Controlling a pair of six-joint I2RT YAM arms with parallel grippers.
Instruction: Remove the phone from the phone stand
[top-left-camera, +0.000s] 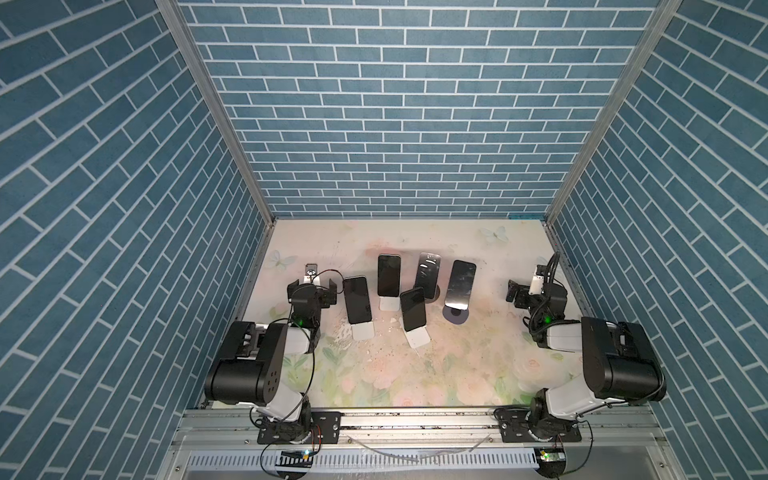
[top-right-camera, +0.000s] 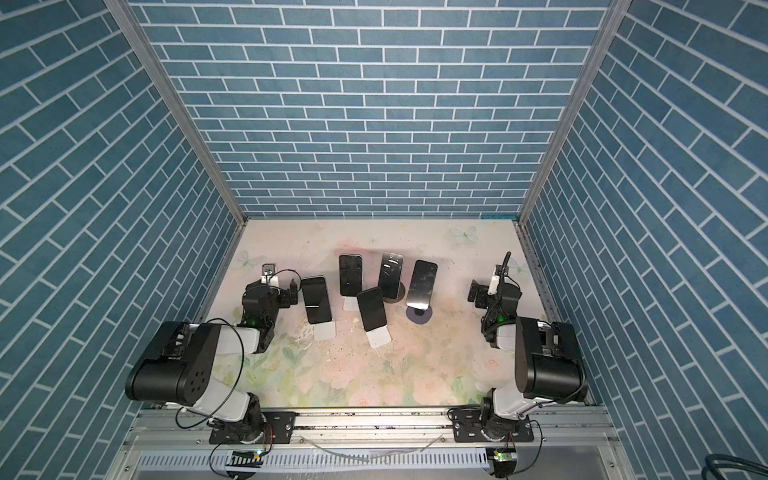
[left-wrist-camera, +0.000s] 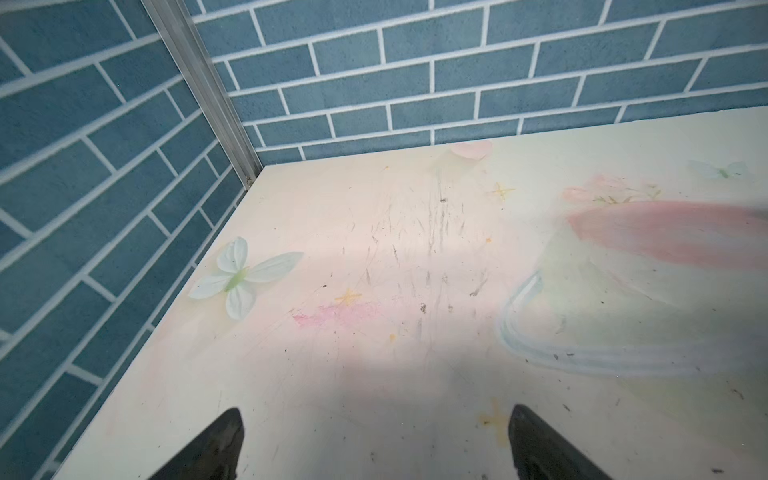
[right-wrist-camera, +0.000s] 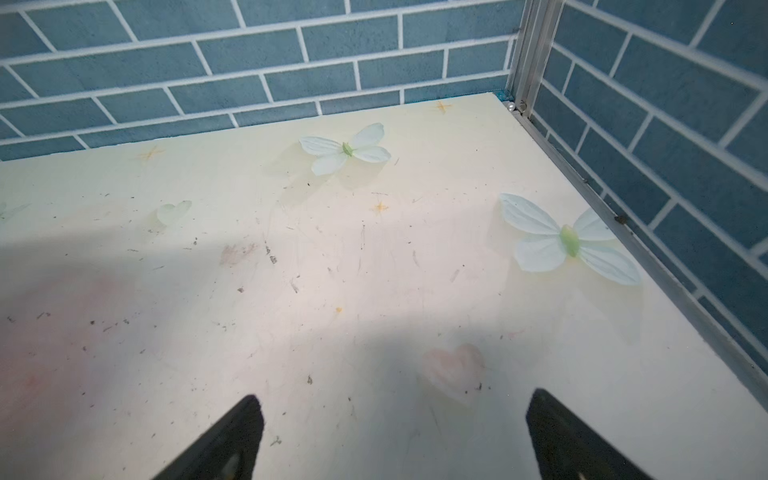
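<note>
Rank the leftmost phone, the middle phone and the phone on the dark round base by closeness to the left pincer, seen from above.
1. Leftmost phone: right beside the left pincer.
2. Middle phone: centre of the group, in front of the back ones.
3. Phone on the dark round base: far right end.

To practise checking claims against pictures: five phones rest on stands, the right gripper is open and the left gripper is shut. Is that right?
One slip: the left gripper is open too, jaws spread wide with nothing between, as the left wrist view shows. The five phones on stands and the open right gripper are as stated.
</note>
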